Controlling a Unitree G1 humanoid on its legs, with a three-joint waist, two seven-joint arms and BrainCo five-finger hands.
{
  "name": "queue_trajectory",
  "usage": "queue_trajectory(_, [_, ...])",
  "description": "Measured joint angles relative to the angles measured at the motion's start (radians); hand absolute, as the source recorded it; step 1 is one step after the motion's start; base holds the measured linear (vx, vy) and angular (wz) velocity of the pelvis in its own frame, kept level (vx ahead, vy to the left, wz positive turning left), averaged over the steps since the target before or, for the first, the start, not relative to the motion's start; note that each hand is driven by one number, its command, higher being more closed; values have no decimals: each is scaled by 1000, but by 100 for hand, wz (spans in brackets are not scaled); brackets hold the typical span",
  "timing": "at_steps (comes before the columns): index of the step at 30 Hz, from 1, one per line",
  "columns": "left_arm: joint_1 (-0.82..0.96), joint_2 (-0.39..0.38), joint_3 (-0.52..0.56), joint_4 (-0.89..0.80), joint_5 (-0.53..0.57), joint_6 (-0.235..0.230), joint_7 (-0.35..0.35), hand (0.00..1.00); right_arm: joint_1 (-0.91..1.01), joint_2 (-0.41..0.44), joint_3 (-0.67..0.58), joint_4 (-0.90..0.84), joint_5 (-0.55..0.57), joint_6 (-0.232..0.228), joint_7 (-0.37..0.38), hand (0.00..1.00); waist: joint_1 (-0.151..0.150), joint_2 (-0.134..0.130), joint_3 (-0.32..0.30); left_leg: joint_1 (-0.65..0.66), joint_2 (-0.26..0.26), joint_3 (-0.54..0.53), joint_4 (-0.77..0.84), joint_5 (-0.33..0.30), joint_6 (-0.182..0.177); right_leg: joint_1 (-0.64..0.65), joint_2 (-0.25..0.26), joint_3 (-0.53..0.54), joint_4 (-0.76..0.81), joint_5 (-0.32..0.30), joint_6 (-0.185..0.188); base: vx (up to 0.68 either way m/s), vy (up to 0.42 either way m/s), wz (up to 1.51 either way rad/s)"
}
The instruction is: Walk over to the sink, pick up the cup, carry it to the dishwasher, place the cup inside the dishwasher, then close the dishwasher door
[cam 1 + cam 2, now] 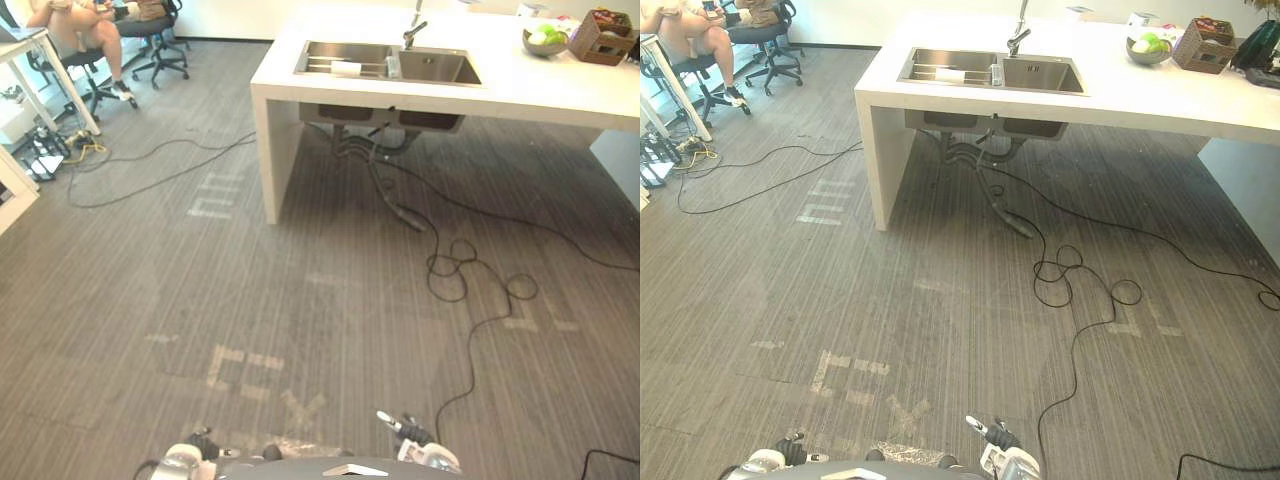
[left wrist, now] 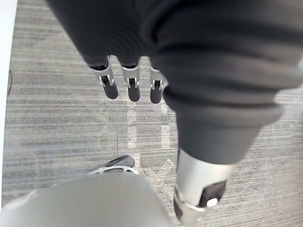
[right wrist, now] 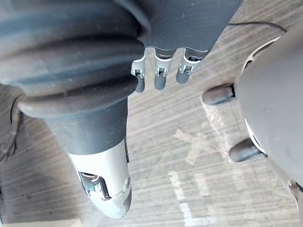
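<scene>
**A:** Cup (image 1: pixel 345 68), where was it?

**B:** Far ahead of both sets of fingers, well out of reach. A small white thing lying in the sink (image 1: pixel 440 68) looked the likeliest cup, though it was too small to be sure. A clear thing (image 1: pixel 393 65) stood near it at the divider.

**A:** And the hands?

**B:** The left hand (image 2: pixel 133 87) and the right hand (image 3: pixel 161 80) hung with fingers straight and loose, holding nothing. Only floor (image 1: pixel 150 280) lay below the fingertips.

**A:** So the step was the walk. How should it be done well?

**B:** My judgement: head straight for the tabletop (image 1: pixel 540 90) edge in front of the sink. Stop square to it, close enough that the white thing lies just beyond the fingers, and raise a hand only then.

**A:** Any writing?

**B:** None I could read. Pale tape marks (image 1: pixel 245 365) on the floor below the fingers made blocky shapes and a cross, but no word.
</scene>
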Motion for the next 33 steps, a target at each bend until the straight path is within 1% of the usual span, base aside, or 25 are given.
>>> queue_trajectory(3, [-11, 0, -1, -81, -73, -28, 110, 0, -35, -16, 3, -11, 0, -25, -15, 0, -5, -5, 12, -15, -7, -21, 0, 3, 5, -5, -5, -8, -5, 1, 1, -47, 19, 14])
queue_trajectory(5, [-22, 4, 1, -125, -111, -57, 156, 0, -58, -31, 25, -13, 0, -33, -20, 0, -3, -2, 22, -15, -10, -22, 0, 5, 8, -4, -6, -11, -6, 2, 2, -35, 25, 7])
queue_trajectory(6, [-28, 8, 1, -147, -163, -87, 180, 0, -66, -33, 31, -31, 0, -41, -29, 0, -4, 2, 26, -15, -12, -22, 0, 5, 9, -5, -8, -12, -6, 2, 2, 0, 0, 0])
queue_trajectory(7, [-29, 8, 1, -157, -178, -105, 191, 0, -67, -33, 36, -48, 0, -43, -35, 0, -5, 3, 27, -15, -13, -23, 0, 6, 10, -5, -8, -12, -6, 3, 2, 0, 0, 0])
queue_trajectory(9, [-33, 10, 2, -195, -201, -178, 235, 0, -80, -34, 37, -78, 0, -51, -45, 0, -8, 5, 28, -16, -14, -24, 3, 9, 15, -4, -8, -15, -7, 6, -1, 0, 0, 0])
queue_trajectory(10, [-36, 10, 1, -200, -210, -198, 240, 0, -80, -33, 37, -88, 0, -53, -50, 0, -8, 5, 28, -16, -14, -25, 5, 9, 15, -4, -8, -17, -8, 6, -1, 14, 9, 4])
queue_trajectory(12, [-42, 5, 1, -234, -333, -238, 248, 0, -95, -33, 38, -95, 1, -60, -62, 0, -14, 5, 28, -16, -14, -30, 6, 10, 16, -2, -7, -21, -8, 8, 0, 10, 3, 6])
queue_trajectory(14, [-52, -7, 1, -234, -398, -252, 250, 0, -93, -33, 44, -119, 2, -60, -75, 0, -16, 5, 29, -16, -13, -33, 6, 10, 16, -1, -5, -22, -9, 8, 0, -1, -1, 2])
queue_trajectory(17, [-53, -25, 1, -234, -423, -255, 248, 0, -93, -34, 69, -149, 4, -59, -81, 0, -25, 6, 29, -14, -11, -32, 6, 10, 16, 0, -3, -17, -9, 9, 0, -9, 1, -3])
queue_trajectory(19, [-50, -35, 1, -233, -443, -244, 245, 0, -95, -32, 86, -168, 48, -50, -74, 0, -24, 6, 29, -8, -7, -16, 6, 10, 16, -1, 1, 6, -9, 13, -4, -27, 6, -19])
queue_trajectory(20, [-49, -36, 1, -233, -451, -238, 244, 0, -94, -32, 89, -171, 64, -41, -73, 0, -25, 7, 29, -6, -6, -13, 6, 9, 16, 0, 2, 9, -9, 13, -4, -37, 4, -22])
queue_trajectory(21, [-40, -37, 5, -233, -482, -227, 230, 0, -90, -31, 99, -170, 104, -21, -68, 0, -25, 8, 32, 4, -4, -2, 6, 8, 14, 4, 4, 19, -6, 13, -4, -39, 4, -19])
queue_trajectory(23, [-16, -40, 13, -233, -506, -223, 212, 0, -85, -28, 104, -166, 119, -11, -50, 0, -22, 11, 37, 18, 0, 14, 6, 4, 9, 9, 7, 38, -3, 15, -7, -49, 5, -29])
queue_trajectory(24, [14, -42, 16, -233, -532, -216, 181, 0, -69, -20, 103, -166, 117, -12, -33, 0, -25, 14, 41, 28, 2, 23, 6, 2, 9, 13, 9, 49, -1, 15, -8, -54, 3, -25])
queue_trajectory(25, [20, -44, 16, -233, -535, -216, 175, 0, -66, -18, 103, -166, 117, -12, -31, 0, -25, 14, 41, 29, 3, 25, 6, 1, 8, 13, 10, 52, 0, 16, -8, -65, 2, -24])
queue_trajectory(27, [61, -59, 18, -231, -580, -206, 111, 0, -37, -15, 103, -164, 109, -12, -24, 0, -22, 15, 44, 32, 5, 38, 6, 0, 7, 9, 12, 67, 1, 17, -10, -55, -1, -17])
queue_trajectory(28, [70, -64, 18, -231, -593, -202, 94, 0, -29, -16, 101, -164, 107, -12, -22, 0, -23, 15, 45, 32, 5, 38, 5, 0, 6, 9, 12, 68, 2, 17, -10, -49, 1, -8])
queue_trajectory(29, [83, -71, 18, -230, -626, -185, 46, 0, -16, -16, 92, -162, 98, -12, -10, 0, -21, 16, 45, 37, 6, 43, 5, -4, 0, 9, 13, 74, 7, 16, -9, -44, 7, -14])
queue_trajectory(30, [94, -74, 13, -230, -674, -154, -12, 0, -10, -15, 78, -156, 89, -11, 2, 0, -19, 15, 45, 42, 8, 53, 5, -7, -1, 4, 13, 85, 21, 8, -6, -44, 13, -22])
queue_trajectory(31, [96, -76, 11, -229, -692, -139, -38, 0, -11, -16, 70, -152, 86, -10, 9, 0, -18, 16, 45, 43, 9, 61, 5, -8, 0, -6, 13, 92, 40, 0, -5, -40, 23, -27])
queue_trajectory(32, [96, -81, 9, -229, -716, -115, -78, 0, -11, -17, 60, -148, 80, -8, 20, 0, -17, 16, 47, 45, 9, 66, 5, -9, 1, -33, 8, 98, 92, -26, -5, -29, 36, -17])
queue_trajectory(33, [91, -87, 7, -229, -727, -108, -99, 0, -10, -17, 55, -136, 79, -1, 35, 0, -23, 10, 50, 49, 3, 66, 6, -12, 6, -67, -6, 98, 171, -67, 1, -22, 43, -7])
